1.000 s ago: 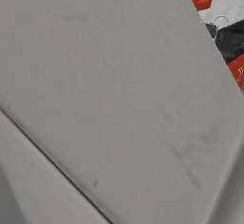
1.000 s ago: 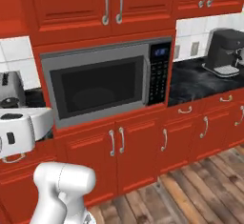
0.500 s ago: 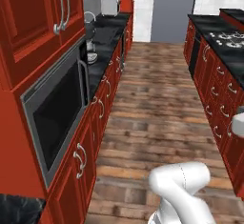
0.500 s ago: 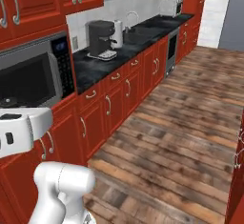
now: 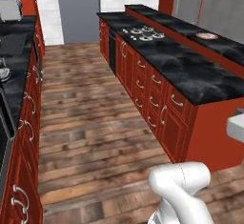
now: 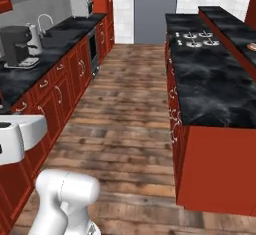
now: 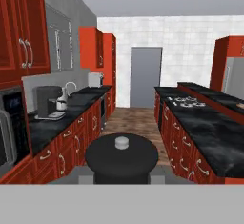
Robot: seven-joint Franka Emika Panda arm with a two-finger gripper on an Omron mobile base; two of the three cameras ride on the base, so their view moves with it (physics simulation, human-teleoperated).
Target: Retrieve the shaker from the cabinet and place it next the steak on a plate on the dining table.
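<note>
In the hand view the shaker point(image 7: 121, 155) shows as a dark round cap with a small pale knob, low and central, held in my gripper point(image 7: 122, 174), which is shut on it. Its black body shows just under the cap. The dining table point(image 5: 189, 27), a raised black marbled counter with red sides, runs along the right, also seen as the dining table point(image 6: 226, 21). On it, far along, lies the plate point(image 5: 207, 35) with its orange-red rim and the reddish steak in its middle. The plate point(image 6: 252, 46) is cut by the right edge of the right base view.
A lower island counter with a stove top point(image 5: 142, 31) lies in front of the dining table. The wall counter on the left carries a coffee machine point(image 6: 16, 46), a sink tap and a toaster point(image 6: 81, 4). A wooden-floor aisle point(image 6: 130, 109) runs between them to a grey door point(image 7: 145, 76).
The base has turned: both base views swung from the microwave and cabinet wall round to the aisle, island and dining table. The shaker stays in the gripper.
</note>
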